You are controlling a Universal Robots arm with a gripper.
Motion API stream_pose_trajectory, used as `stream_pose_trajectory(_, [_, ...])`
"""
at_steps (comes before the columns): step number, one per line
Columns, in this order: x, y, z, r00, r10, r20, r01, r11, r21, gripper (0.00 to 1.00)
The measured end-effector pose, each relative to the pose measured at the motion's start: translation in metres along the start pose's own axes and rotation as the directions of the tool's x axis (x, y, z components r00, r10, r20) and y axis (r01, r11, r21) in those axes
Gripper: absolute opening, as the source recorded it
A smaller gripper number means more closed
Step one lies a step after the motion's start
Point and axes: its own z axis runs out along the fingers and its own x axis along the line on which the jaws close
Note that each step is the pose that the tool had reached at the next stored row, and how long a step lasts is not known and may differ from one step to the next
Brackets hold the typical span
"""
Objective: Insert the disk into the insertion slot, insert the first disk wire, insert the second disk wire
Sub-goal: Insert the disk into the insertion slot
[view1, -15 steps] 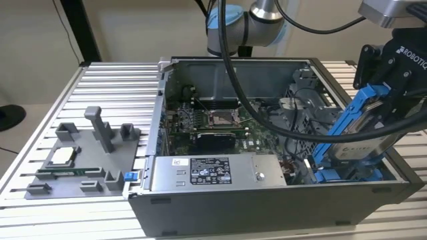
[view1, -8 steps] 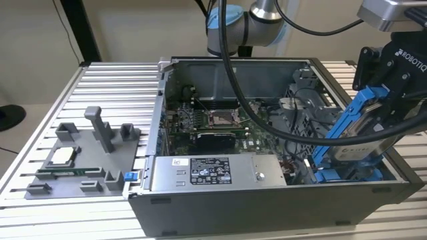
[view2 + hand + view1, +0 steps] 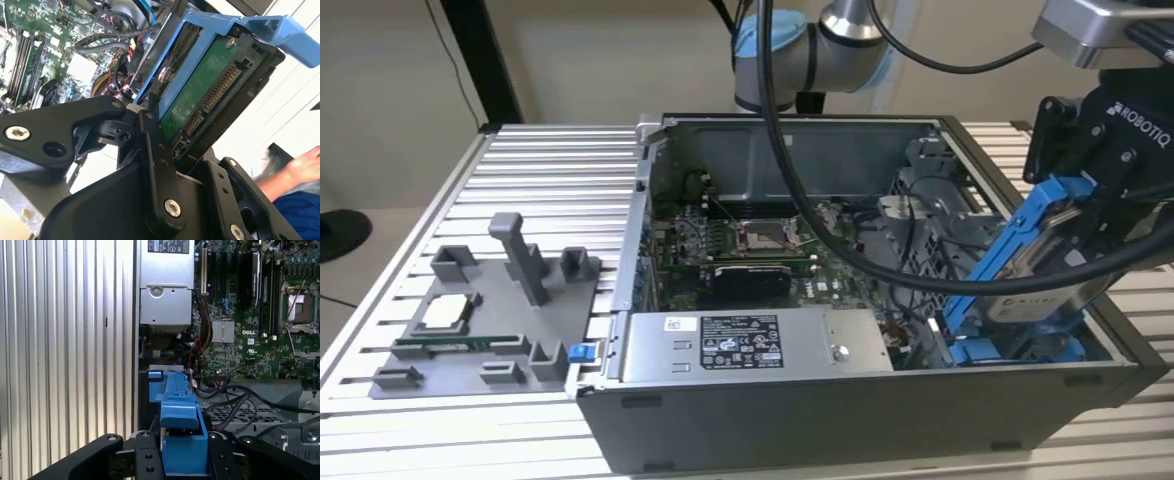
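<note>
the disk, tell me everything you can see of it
The disk is a silver-grey drive in a bright blue plastic carrier; the second wrist view shows its green circuit board and connector pins. The claw clamps one end, holding it steeply tilted, lower end down by the insertion slot at the corner of the open case on the exterior view's right.

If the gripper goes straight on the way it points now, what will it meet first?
Probably the insertion slot, just below the disk that the gripper holds tilted; black cables pass close by, and depth is unclear.
</note>
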Motion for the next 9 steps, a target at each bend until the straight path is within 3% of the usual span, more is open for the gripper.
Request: stream_pose_trajectory(9, [-0.0034, -0.0002, 0.0035, 1.0000, 0.000, 0.0059, 0.000, 1.0000, -0.0001, 0.00])
